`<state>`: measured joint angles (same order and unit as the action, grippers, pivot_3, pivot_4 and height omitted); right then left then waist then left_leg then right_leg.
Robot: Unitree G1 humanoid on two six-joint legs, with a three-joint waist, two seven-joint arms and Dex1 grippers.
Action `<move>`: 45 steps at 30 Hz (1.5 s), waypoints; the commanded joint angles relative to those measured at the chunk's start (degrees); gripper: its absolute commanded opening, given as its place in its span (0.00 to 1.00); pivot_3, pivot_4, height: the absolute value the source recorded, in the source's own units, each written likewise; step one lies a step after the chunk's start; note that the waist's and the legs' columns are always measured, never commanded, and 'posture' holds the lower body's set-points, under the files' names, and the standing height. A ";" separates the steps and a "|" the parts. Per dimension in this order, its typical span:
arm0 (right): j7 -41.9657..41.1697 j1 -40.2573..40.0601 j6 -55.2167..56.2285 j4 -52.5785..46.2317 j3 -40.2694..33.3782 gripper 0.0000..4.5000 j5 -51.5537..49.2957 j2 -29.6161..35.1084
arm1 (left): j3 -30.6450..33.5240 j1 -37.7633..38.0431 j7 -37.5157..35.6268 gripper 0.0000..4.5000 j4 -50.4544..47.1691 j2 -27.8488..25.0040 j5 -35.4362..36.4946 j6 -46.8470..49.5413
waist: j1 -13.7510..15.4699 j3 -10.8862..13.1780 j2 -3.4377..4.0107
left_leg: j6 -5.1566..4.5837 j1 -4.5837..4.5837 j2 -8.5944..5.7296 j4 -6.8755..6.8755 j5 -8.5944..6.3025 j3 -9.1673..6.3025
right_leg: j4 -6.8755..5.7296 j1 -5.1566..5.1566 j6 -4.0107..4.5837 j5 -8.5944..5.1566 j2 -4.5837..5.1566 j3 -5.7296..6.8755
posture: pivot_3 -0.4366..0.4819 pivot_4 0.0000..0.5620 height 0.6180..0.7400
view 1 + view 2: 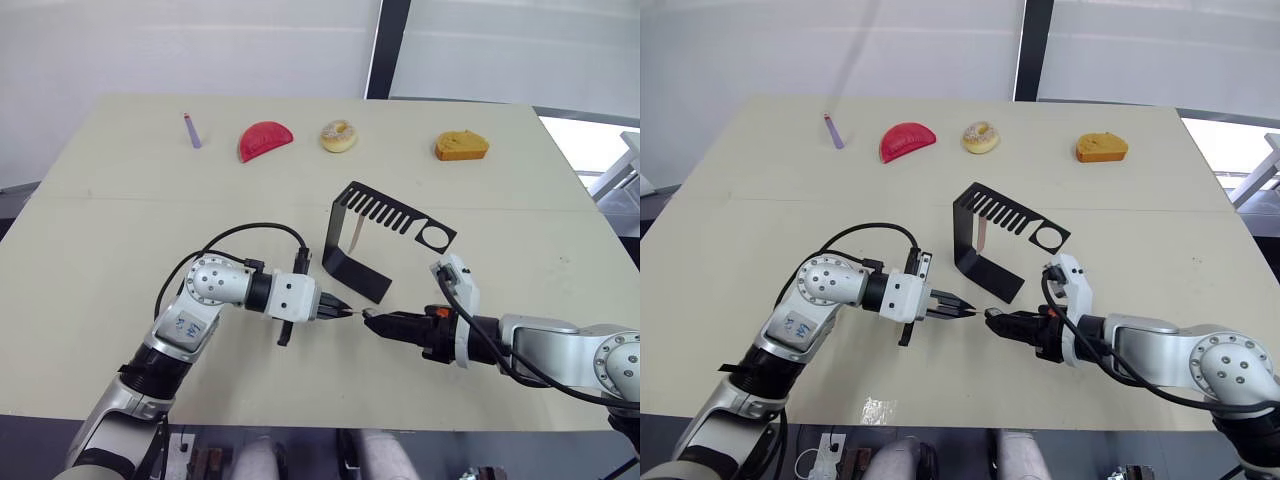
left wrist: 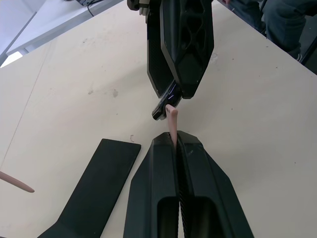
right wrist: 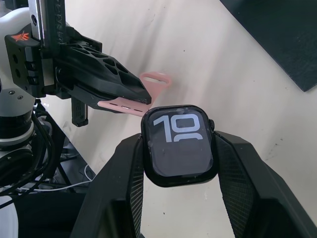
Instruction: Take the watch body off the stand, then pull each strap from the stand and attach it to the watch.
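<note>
Just in front of the black stand (image 1: 352,262), my two grippers meet tip to tip above the table. My left gripper (image 1: 343,311) is shut on a pale pink strap (image 3: 133,105), whose end (image 2: 171,119) pokes out past the fingertips. Facing it, my right gripper (image 1: 368,317) is shut on the watch body (image 3: 179,145), a black rounded-square case with light digits on its screen. The strap's end sits right beside the case edge (image 2: 162,108); I cannot tell whether they touch. A second pink strap (image 1: 356,235) hangs from the stand's slotted arm.
Along the far side of the table lie a small purple stick (image 1: 192,131), a red half-round piece (image 1: 265,140), a donut (image 1: 338,135) and an orange bread slice (image 1: 461,146). The stand's flat base (image 2: 94,193) lies close to my left fingers.
</note>
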<state>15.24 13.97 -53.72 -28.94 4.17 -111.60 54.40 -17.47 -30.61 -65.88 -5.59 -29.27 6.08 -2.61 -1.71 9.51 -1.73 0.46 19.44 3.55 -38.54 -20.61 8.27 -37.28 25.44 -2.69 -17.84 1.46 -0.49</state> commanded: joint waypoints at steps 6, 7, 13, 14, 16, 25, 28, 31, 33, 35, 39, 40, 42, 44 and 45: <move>0.12 0.64 1.03 -1.95 0.29 0.36 -1.40 -0.34 | -1.59 -0.71 1.08 0.00 -1.40 1.65 -0.78 -0.94 | -0.02 0.00 0.00 | 0.00 0.00 0.00 0.00 0.00 0.00 | 0.00 0.00 0.00 0.00 0.00 0.00 | 0.48 0.27 0.98; 0.17 0.67 1.01 -1.99 0.32 0.36 -1.40 -0.28 | -1.72 -0.77 1.20 0.00 -1.39 1.88 -0.92 -0.94 | -0.01 0.00 0.00 | 0.00 0.00 0.00 0.00 0.00 0.00 | 0.00 0.00 0.00 0.00 0.00 0.00 | 0.48 0.27 0.98; 0.36 0.80 0.90 -2.17 0.39 0.36 -1.40 -0.03 | -1.66 -1.17 1.54 0.00 -0.82 2.48 -1.55 -1.10 | -0.01 0.00 0.00 | 0.00 0.00 0.00 0.00 0.00 0.00 | 0.00 0.00 0.00 0.00 0.00 0.00 | 0.48 0.27 0.98; 0.39 0.81 0.85 -2.24 0.43 0.36 -1.40 0.06 | -1.62 -1.19 1.54 0.00 -0.77 2.48 -1.61 -1.14 | -0.01 0.00 0.00 | 0.00 0.00 0.00 0.00 0.00 0.00 | 0.00 0.00 0.00 0.00 0.00 0.00 | 0.48 0.27 0.98; 0.46 0.81 0.71 -2.34 0.53 0.36 -1.40 0.31 | -1.49 -1.42 1.52 0.00 -0.46 2.42 -1.75 -1.26 | 0.01 0.00 0.00 | 0.00 0.00 0.00 0.00 0.00 0.00 | 0.00 0.00 0.00 0.00 0.00 0.00 | 0.48 0.27 0.98; 0.29 0.95 0.39 -1.84 0.55 0.36 -1.40 0.88 | -1.26 -2.41 1.49 0.00 0.88 2.28 -2.13 -2.12 | 0.01 0.00 0.00 | 0.00 0.00 0.00 0.00 0.00 0.00 | 0.00 0.00 0.00 0.00 0.00 0.00 | 0.48 0.27 0.98; 0.26 1.02 0.37 -1.71 0.58 0.36 -1.40 0.88 | -1.41 -2.45 1.60 0.00 0.72 2.51 -2.22 -2.01 | 0.01 0.00 0.00 | 0.00 0.00 0.00 0.00 0.00 0.00 | 0.00 0.00 0.00 0.00 0.00 0.00 | 0.48 0.27 0.98; 0.19 1.17 0.29 -1.59 0.61 0.36 -1.40 0.89 | -1.41 -2.56 1.78 0.00 0.76 2.74 -2.35 -1.91 | 0.01 0.00 0.00 | 0.00 0.00 0.00 0.00 0.00 0.00 | 0.00 0.00 0.00 0.00 0.00 0.00 | 0.48 0.27 0.98; 0.20 1.35 0.25 -1.49 0.68 0.36 -1.40 0.83 | -1.37 -2.55 1.82 0.00 0.77 2.84 -2.32 -1.70 | 0.01 0.00 0.00 | 0.00 0.00 0.00 -0.01 0.00 0.00 | 0.00 0.00 0.00 0.00 0.00 0.00 | 0.48 0.27 0.98; 0.15 1.47 0.19 -1.42 0.71 0.36 -1.40 0.81 | -1.43 -2.54 1.94 0.00 0.75 3.00 -2.34 -1.41 | 0.00 0.00 0.00 | 0.00 0.00 0.00 0.00 0.00 0.00 | 0.00 0.00 0.00 0.00 0.00 0.00 | 0.48 0.27 0.98; 0.30 1.53 0.21 -1.46 0.88 0.36 -1.40 0.68 | -1.66 -2.50 2.27 0.00 0.77 3.37 -2.54 -1.29 | 0.01 0.00 0.00 | 0.00 0.00 0.00 0.00 0.00 0.00 | 0.00 0.00 0.00 0.00 0.00 0.00 | 0.48 0.27 0.98; 0.36 1.47 0.26 -1.58 0.96 0.36 -1.40 0.63 | -1.71 -2.41 2.35 0.00 0.69 3.43 -2.59 -1.27 | 0.01 0.00 0.00 | 0.00 0.00 0.00 0.00 0.00 0.00 | 0.00 0.00 0.00 0.00 0.00 0.00 | 0.48 0.27 0.98; 0.41 1.39 0.35 -1.85 1.08 0.36 -1.40 0.55 | -1.79 -2.33 2.49 0.00 0.53 3.56 -2.65 -1.13 | 0.01 0.00 0.00 | 0.00 0.00 0.00 0.00 0.00 0.00 | 0.00 0.00 0.00 0.00 0.00 0.00 | 0.48 0.27 0.98; 0.50 1.14 0.45 -2.16 1.18 0.36 -1.40 0.52 | -1.90 -2.18 2.62 0.00 0.35 3.72 -2.73 -1.06 | 0.01 0.00 0.00 | 0.00 0.00 0.00 -0.01 0.00 0.00 | 0.00 0.00 0.00 0.00 0.00 0.00 | 0.48 0.27 0.98; 0.53 1.13 0.46 -2.25 1.25 0.36 -1.40 0.51 | -1.97 -2.26 2.69 0.00 0.33 3.86 -2.76 -0.97 | 0.01 0.00 0.00 | 0.00 0.00 0.00 -0.01 0.00 0.00 | 0.00 0.00 0.00 0.00 0.00 0.00 | 0.48 0.27 0.98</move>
<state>15.88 14.78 -53.65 -28.86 4.49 -111.51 55.04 -18.62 -32.01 -64.42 -3.55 -26.88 2.92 -3.14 -1.70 9.51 -1.73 0.46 19.44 3.55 -38.54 -20.60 8.27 -37.28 25.44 -2.69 -17.83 1.46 -0.49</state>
